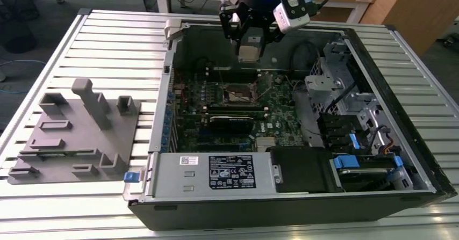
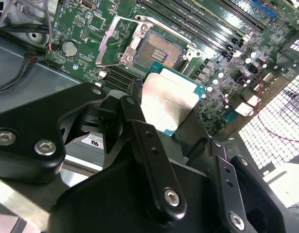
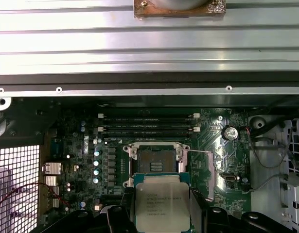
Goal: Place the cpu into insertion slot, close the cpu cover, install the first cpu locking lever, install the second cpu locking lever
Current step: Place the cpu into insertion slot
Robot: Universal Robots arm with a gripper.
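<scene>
hand [image 3: 161, 216]: clamped on cpu [image 3: 162, 200] | cpu: within grip, held over insertion slot [image 3: 154, 164]

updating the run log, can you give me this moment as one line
gripper: shut on cpu | cpu: in the air, not seated | insertion slot: empty | cpu cover: open
</scene>
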